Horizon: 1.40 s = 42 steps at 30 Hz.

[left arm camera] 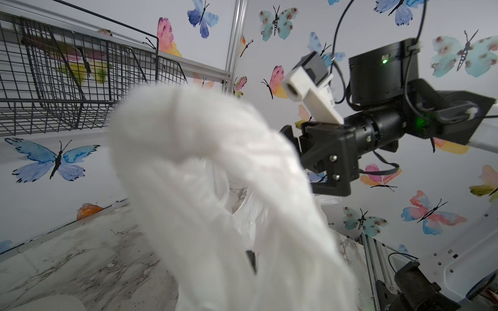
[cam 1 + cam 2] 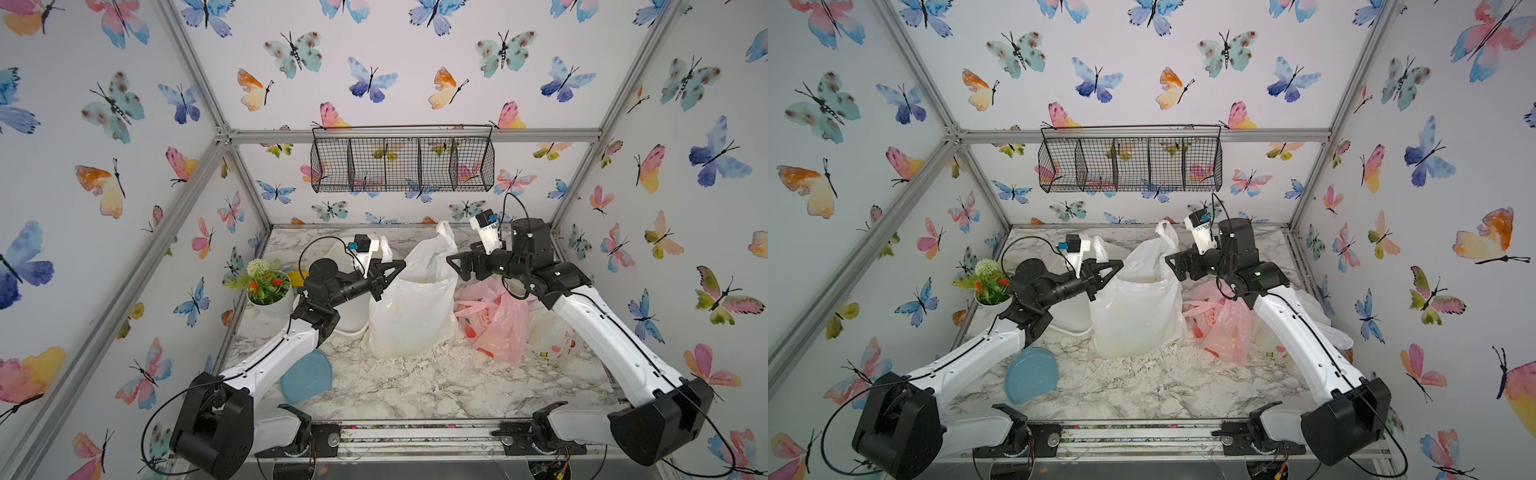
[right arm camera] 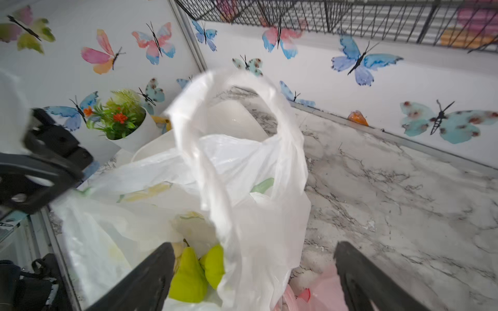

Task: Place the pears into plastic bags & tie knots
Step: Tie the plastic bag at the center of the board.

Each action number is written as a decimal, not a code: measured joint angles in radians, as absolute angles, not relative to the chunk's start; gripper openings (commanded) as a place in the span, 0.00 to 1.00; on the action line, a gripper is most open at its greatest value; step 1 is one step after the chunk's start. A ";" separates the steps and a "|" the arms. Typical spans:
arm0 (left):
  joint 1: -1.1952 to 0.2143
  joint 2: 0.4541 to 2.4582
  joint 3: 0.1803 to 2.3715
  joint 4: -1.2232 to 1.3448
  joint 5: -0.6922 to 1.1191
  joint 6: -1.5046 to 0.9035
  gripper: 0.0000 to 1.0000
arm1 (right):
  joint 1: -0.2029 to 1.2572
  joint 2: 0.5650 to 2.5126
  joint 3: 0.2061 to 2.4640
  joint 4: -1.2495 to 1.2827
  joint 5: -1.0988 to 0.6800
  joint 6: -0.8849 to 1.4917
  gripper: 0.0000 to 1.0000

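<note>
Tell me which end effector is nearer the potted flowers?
Left. The left end effector grips the white bag on its side toward the potted flowers; the right end effector hangs open across that bag.

We count three plastic bags: a white bag (image 2: 411, 307), a pink bag (image 2: 498, 328), a cartoon-print bag (image 2: 544, 332); two green pears (image 3: 188, 277) in view, one flowerpot (image 2: 270, 305), one blue plate (image 2: 305, 376), one wire basket (image 2: 403, 164).

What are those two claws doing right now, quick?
Left gripper: closed, pinching the white bag at its top edge.
Right gripper: open, holding nothing.
</note>
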<state>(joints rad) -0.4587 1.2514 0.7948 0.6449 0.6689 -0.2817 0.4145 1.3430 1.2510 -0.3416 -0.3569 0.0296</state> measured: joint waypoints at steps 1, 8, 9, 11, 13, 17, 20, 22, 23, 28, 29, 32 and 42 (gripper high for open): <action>-0.458 1.250 0.795 0.643 0.671 -0.282 0.00 | 0.409 1.359 1.225 -0.301 -0.367 0.024 0.98; -0.457 1.240 0.810 0.607 0.703 -0.283 0.00 | 0.340 1.525 1.184 -0.015 -0.616 0.022 0.96; -0.457 1.240 0.814 0.607 0.710 -0.282 0.00 | 0.332 1.546 1.187 0.014 -0.654 0.022 0.96; -0.457 1.238 0.821 0.601 0.723 -0.282 0.00 | 0.319 1.576 1.187 0.059 -0.728 0.024 0.96; -0.457 1.235 0.821 0.598 0.735 -0.282 0.00 | 0.311 1.597 1.187 0.095 -0.799 0.023 0.96; -0.452 1.233 0.821 0.589 0.747 -0.283 0.00 | 0.308 1.636 1.206 0.136 -0.920 0.025 0.73; -0.446 1.233 0.821 0.569 0.747 -0.285 0.00 | 0.308 1.645 1.208 0.162 -0.968 0.042 0.45; -0.439 1.234 0.829 0.544 0.747 -0.286 0.00 | 0.308 1.639 1.193 0.205 -0.973 0.065 0.25; -0.434 1.235 0.841 0.521 0.747 -0.287 0.00 | 0.308 1.631 1.174 0.236 -0.973 0.079 0.13; -0.406 1.288 0.983 0.343 0.752 -0.272 0.00 | 0.308 1.556 1.067 0.338 -0.932 0.176 0.03; -0.400 1.310 1.024 0.287 0.754 -0.260 0.00 | 0.310 1.532 1.048 0.347 -0.908 0.193 0.03; -0.389 1.383 1.139 0.118 0.768 -0.202 0.00 | 0.340 1.433 1.005 0.324 -0.805 0.207 0.03; -0.395 1.567 1.336 -0.295 0.876 0.010 0.07 | 0.642 1.316 1.123 -0.001 -0.411 0.020 0.03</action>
